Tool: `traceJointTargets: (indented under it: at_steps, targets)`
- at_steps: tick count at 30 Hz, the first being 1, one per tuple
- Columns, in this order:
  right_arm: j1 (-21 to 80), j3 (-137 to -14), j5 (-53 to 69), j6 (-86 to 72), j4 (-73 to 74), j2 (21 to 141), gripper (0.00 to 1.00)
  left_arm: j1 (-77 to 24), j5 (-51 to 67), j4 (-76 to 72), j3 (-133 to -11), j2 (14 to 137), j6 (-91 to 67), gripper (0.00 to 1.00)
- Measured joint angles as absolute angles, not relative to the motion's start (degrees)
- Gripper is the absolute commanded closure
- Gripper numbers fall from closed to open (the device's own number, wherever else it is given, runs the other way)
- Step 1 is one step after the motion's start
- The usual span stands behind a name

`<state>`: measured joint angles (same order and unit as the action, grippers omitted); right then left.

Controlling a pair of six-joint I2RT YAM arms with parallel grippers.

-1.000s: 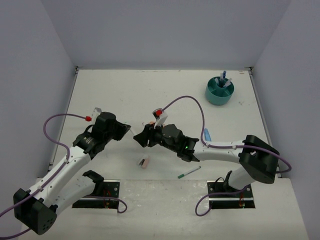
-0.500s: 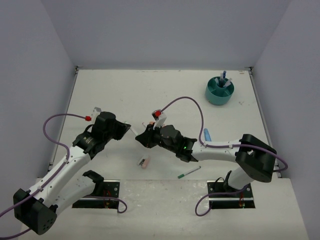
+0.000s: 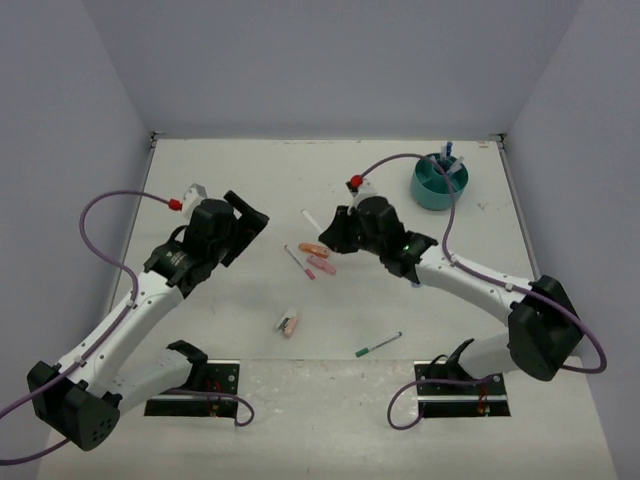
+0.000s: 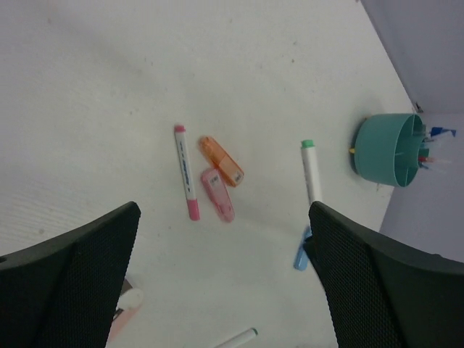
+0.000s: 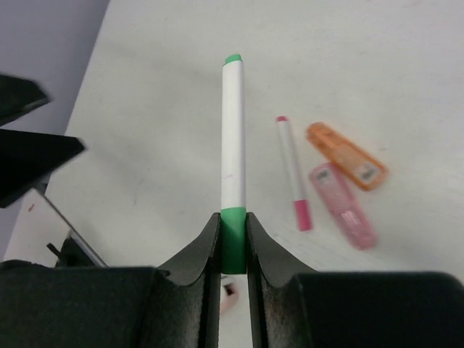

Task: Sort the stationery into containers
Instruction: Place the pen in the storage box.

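My right gripper (image 3: 328, 230) (image 5: 233, 239) is shut on the green end of a white marker (image 5: 233, 138) (image 3: 311, 221), held above the table's middle. Below it lie a pink-tipped pen (image 5: 293, 174) (image 3: 298, 262), an orange highlighter (image 3: 313, 249) (image 4: 221, 160) and a pink highlighter (image 3: 321, 265) (image 4: 217, 194). My left gripper (image 3: 250, 225) hangs open to their left, its fingers (image 4: 80, 283) wide apart with nothing between them. A pink eraser (image 3: 289, 323) and a green pen (image 3: 378, 344) lie nearer the front. A light-blue highlighter (image 4: 300, 254) shows beside the left gripper's finger. The teal container (image 3: 439, 181) (image 4: 388, 148) stands at the back right with pens in it.
Grey walls close in the table (image 3: 230, 170) at the back and on both sides. The arms' mounting plates (image 3: 200, 385) sit at the near edge. Each arm trails a purple cable (image 3: 110, 215).
The grippers were together near the table's middle. The left has opened and risen a little. The right has swung back and right with the white marker in its jaws.
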<state>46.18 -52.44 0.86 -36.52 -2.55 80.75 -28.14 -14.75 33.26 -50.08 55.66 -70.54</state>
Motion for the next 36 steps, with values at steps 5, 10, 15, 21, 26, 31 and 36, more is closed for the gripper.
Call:
traceJointTargets:
  at_steps: [5,10,15,21,26,31,36]
  targets:
    - [28.7,-60.9,5.4,-28.6,15.5,80.5,1.00,-28.1,-19.4,34.7,-59.6,59.2,-57.1,0.00]
    - [15.0,-73.0,1.2,-23.8,30.0,84.7,1.00,-28.1,-17.7,36.6,-61.3,60.4,-44.3,0.00]
    - [9.3,-86.0,-5.5,-21.9,38.0,93.9,1.00,-28.1,-15.8,38.5,-59.4,57.8,-36.5,0.00]
    - [8.7,-98.2,-8.1,-20.7,42.2,104.7,1.00,-28.1,-15.3,39.6,-56.9,50.7,-30.7,0.00]
    - [7.9,-101.9,-8.2,-20.5,45.4,108.8,1.00,-28.1,-15.2,39.0,-52.9,48.3,-28.3,0.00]
    - [7.3,-104.1,-9.2,-20.2,46.6,110.5,1.00,-28.1,-14.9,39.1,-48.9,47.9,-27.8,0.00]
    - [6.9,-105.0,-9.6,-19.6,46.7,113.0,0.92,-28.1,-14.9,38.8,-48.8,47.0,-27.8,0.00]
